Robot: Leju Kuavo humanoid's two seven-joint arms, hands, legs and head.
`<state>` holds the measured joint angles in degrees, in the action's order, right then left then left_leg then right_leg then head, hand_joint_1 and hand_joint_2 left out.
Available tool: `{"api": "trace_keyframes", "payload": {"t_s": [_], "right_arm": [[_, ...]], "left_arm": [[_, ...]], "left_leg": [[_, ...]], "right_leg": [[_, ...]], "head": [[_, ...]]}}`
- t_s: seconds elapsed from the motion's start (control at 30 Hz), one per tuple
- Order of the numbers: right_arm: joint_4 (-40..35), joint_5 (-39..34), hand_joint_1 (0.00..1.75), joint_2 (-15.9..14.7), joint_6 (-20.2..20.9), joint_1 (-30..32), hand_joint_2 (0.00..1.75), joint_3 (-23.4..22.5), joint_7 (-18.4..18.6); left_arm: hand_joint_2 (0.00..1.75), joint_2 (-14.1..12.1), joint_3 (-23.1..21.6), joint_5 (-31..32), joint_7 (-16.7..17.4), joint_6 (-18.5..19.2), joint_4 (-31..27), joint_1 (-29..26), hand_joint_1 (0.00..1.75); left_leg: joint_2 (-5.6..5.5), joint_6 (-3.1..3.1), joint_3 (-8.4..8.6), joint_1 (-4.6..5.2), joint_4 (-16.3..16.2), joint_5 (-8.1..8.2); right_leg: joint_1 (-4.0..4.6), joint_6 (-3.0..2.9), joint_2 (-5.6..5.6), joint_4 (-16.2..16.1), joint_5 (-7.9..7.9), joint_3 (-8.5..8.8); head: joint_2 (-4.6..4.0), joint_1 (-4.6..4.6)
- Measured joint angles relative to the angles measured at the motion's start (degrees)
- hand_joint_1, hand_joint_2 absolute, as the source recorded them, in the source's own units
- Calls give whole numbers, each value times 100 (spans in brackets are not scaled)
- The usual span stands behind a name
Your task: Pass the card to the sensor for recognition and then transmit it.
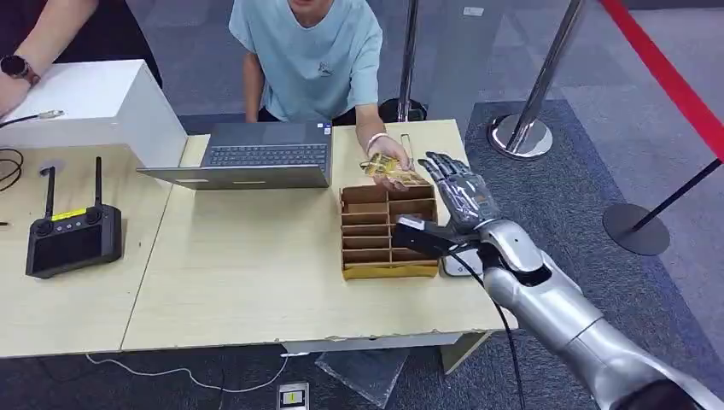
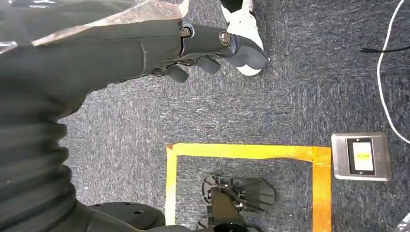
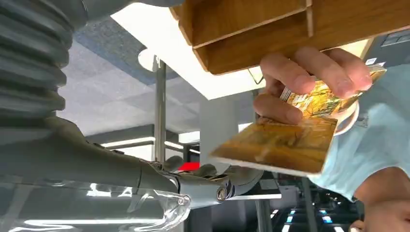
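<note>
A person in a light blue shirt holds several golden cards (image 1: pixel 388 168) in one hand (image 1: pixel 386 154) over the far end of the wooden divider box (image 1: pixel 384 232). My right hand (image 1: pixel 461 192) is raised just to the right of those cards, fingers spread and holding nothing. In the right wrist view the person's fingers (image 3: pixel 309 72) pinch a golden card (image 3: pixel 280 145), which hangs close above my right hand (image 3: pixel 212 181) without touching it. A white flat device (image 1: pixel 459 265) lies beside the box, partly hidden under my right arm. My left hand (image 2: pixel 208 48) hangs over the carpet, holding nothing.
A laptop (image 1: pixel 256 154) sits at the table's far edge and a black controller with antennas (image 1: pixel 72 235) on the left. A white box (image 1: pixel 94 102) stands at the back left, where another person's arm (image 1: pixel 26 64) reaches in. Metal stanchions (image 1: pixel 529 111) stand on the right.
</note>
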<state>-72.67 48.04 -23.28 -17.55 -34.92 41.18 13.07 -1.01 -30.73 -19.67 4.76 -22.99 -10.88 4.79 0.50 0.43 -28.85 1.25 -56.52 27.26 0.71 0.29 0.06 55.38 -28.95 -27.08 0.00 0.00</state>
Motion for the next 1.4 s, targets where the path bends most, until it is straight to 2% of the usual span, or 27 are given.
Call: {"api": "trace_keyframes", "payload": {"t_s": [0.3, 0.53, 0.83, 0.97, 1.1, 1.13, 1.17, 1.2, 1.23, 1.27, 1.4], "right_arm": [[-225, 221, 0, 15, 138, 56, 175, -66, 208], [-571, 450, 0, 177, 262, 51, 175, -55, 378], [-826, 568, 3, 361, 249, 2, 175, -11, 391], [-868, 575, 0, 378, 260, -7, 175, -13, 396], [-870, 516, 3, 376, 278, -6, 175, -13, 409], [-870, 496, 12, 372, 282, -5, 175, -15, 411], [-870, 492, 51, 367, 286, -4, 175, -15, 411], [-870, 481, 115, 361, 293, -2, 175, -15, 411], [-870, 474, 169, 352, 304, 0, 175, -18, 411], [-870, 468, 175, 337, 306, 4, 175, -18, 411], [-866, 404, 175, 293, 317, 39, 175, -20, 396]], "left_arm": [[175, 0, -42, -15, 2, 0, 0, 3, 0], [175, -2, -50, -50, 2, 0, 0, 6, 0], [175, -6, -85, -50, 4, 7, 0, 7, 0], [175, -6, -114, -57, 2, 9, 0, 7, 0], [175, -9, -133, -59, 2, 9, 0, 5, 0], [175, -9, -136, -59, 2, 9, 0, 6, 0], [175, -9, -138, -59, 2, 9, 0, 6, 0], [175, -9, -140, -59, 2, 9, 0, 5, 0], [175, -9, -140, -59, 2, 9, 0, 5, 0], [175, -9, -142, -59, 2, 9, 0, 5, 0], [175, -9, -155, -59, 4, 9, 0, 5, 0]], "left_leg": [[0, 0, -1, 0, 0, 0], [1, 0, 0, 0, 0, 0], [0, 0, 0, 0, 0, 0], [1, 0, 0, 0, 0, 0], [1, 0, 0, 0, -1, 0], [1, 0, 0, 0, -2, 0], [1, 0, 0, 0, -2, 0], [2, 0, 0, 0, -2, 0], [2, 0, 0, 0, -3, 0], [2, 0, 0, 0, -3, 0], [2, 0, 1, 0, -3, 0]], "right_leg": [[0, 0, 0, 1, 0, 0], [0, 0, 0, 4, 0, 0], [0, 0, 0, 4, 0, 0], [0, 0, 0, 4, 0, 1], [0, 0, 0, 4, 0, 0], [0, 0, 0, 4, 0, 0], [0, 0, 0, 4, 0, 0], [0, 0, 0, 3, 0, 0], [0, 0, 0, 3, 0, 0], [0, 0, 0, 3, 0, 0], [0, 0, 0, 4, 0, 0]], "head": [[0, 2], [0, 0], [0, 0], [0, 0], [0, 2], [0, 0], [0, 0], [0, 0], [0, 2], [0, 0], [0, 0]]}}
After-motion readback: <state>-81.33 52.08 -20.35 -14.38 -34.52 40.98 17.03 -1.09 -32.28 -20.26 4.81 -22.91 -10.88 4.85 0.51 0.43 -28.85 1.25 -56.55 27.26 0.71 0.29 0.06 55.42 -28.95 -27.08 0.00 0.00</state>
